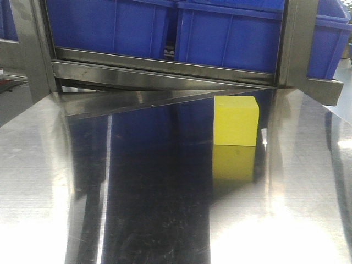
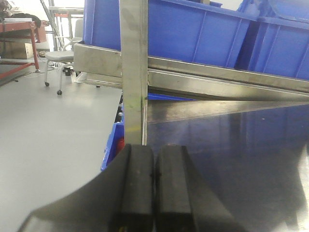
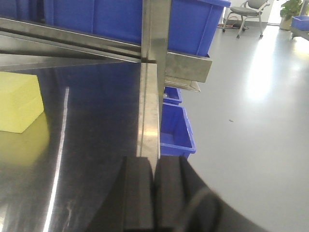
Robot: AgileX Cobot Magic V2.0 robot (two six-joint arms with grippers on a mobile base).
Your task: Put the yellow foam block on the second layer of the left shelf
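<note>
A matte yellow foam block (image 1: 236, 120) sat forward-left of the right gripper (image 3: 154, 193), closed empty like the left gripper (image 2: 154, 186), on a mirror-bright steel tabletop (image 1: 165, 214) below blue bins (image 1: 225, 33).

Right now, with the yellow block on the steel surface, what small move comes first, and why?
Probably open the right gripper and swing it left toward the yellow foam block. Its fingers are shut and empty, and the block sits free at the left of its wrist view, absent from the left wrist's.

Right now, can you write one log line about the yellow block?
yellow foam block: resting on steel surface, not held | left gripper: shut, empty | right gripper: shut, empty
</note>
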